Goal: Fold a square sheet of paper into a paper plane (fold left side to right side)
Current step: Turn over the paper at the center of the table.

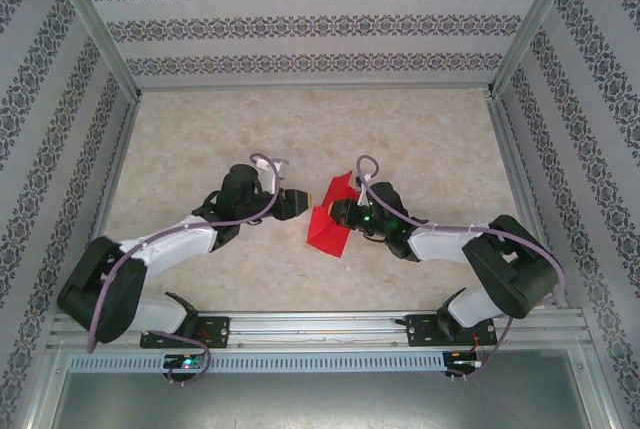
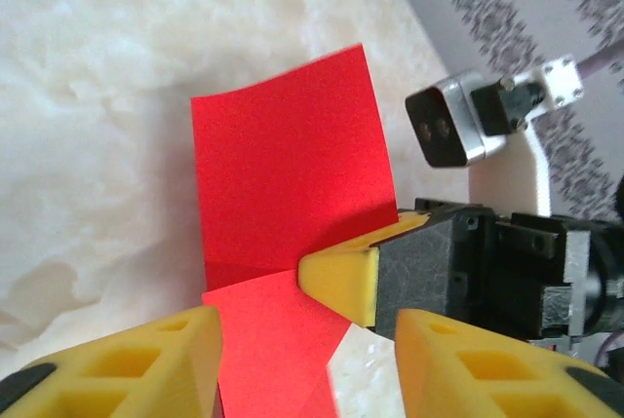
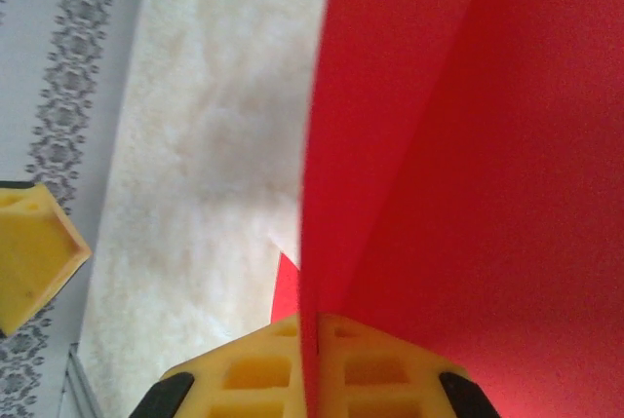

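Currently right claw (image 3: 310, 369) is clenched on the thin bright red square paper sheet (image 3: 468, 194), one flap standing up, midway between the counter (image 1: 200, 149) side edges. Beside the sheet's left side, left claw (image 2: 307, 360) is released, nearer; fold should go rightward.

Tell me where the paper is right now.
The paper is near the middle of the top view, clamped in the right end effector, with the open left end effector close beside it on its left.
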`<state>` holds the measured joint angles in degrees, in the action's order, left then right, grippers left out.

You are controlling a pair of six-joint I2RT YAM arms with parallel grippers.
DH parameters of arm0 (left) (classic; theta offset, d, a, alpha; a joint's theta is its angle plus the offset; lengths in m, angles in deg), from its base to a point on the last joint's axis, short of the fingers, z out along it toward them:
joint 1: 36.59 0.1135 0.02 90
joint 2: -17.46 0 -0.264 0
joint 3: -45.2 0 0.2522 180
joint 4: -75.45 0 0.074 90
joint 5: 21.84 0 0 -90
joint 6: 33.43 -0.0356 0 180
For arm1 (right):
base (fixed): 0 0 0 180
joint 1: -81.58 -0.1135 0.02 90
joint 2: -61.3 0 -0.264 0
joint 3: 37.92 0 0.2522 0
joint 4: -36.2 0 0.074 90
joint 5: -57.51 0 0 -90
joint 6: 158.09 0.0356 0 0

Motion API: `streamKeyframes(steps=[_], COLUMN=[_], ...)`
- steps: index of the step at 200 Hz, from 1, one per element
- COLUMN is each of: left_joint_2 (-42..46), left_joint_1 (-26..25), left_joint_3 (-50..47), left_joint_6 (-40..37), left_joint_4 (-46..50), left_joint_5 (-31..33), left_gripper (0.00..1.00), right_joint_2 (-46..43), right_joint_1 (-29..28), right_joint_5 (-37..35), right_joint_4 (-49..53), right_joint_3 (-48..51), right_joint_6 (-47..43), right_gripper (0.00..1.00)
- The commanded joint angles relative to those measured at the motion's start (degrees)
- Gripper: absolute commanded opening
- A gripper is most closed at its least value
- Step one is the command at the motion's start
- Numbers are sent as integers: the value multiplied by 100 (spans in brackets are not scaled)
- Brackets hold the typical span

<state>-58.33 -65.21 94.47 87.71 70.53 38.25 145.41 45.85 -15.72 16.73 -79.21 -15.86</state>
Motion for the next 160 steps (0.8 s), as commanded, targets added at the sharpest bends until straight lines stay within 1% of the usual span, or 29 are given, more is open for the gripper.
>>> streamKeyframes(steps=[1, 21, 36, 50, 61, 79, 92, 110, 160], left_joint_2=[548, 982, 1221, 1389, 1467, 1477, 1413, 1341, 1227], left_joint_1=[276, 519, 691, 833, 900, 930, 930, 933, 881], left_joint_3=[45, 193, 326, 369, 369, 473, 576, 622, 571], left_joint_6=[-192, -113, 1, 279, 595, 1042, 1347, 1731, 1934], left_joint_4=[513, 601, 553, 159, -255, -690, -884, -1251, -1468], left_joint_5=[-116, -485, -956, -1433, -1734, -2142, -2429, -2624, -2827], left_gripper=[55, 63, 68, 75, 79, 80, 81, 81, 81], right_joint_2=[-431, -863, -1216, -1512, -1701, -1895, -1917, -1869, -1570], right_joint_1=[124, 195, 223, 241, 259, 272, 293, 264, 42], right_joint_5=[142, 218, 189, 176, 248, 534, 968, 1392, 1607], right_joint_4=[-148, -156, -194, -406, -640, -1194, -1653, -1983, -2513], right_joint_3=[-276, -400, -455, -439, -429, -394, -414, -519, -686], right_joint_6=[-482, -751, -916, -986, -986, -879, -699, -485, -258], right_gripper=[0, 0, 0, 0, 0, 0, 0, 0, 0])
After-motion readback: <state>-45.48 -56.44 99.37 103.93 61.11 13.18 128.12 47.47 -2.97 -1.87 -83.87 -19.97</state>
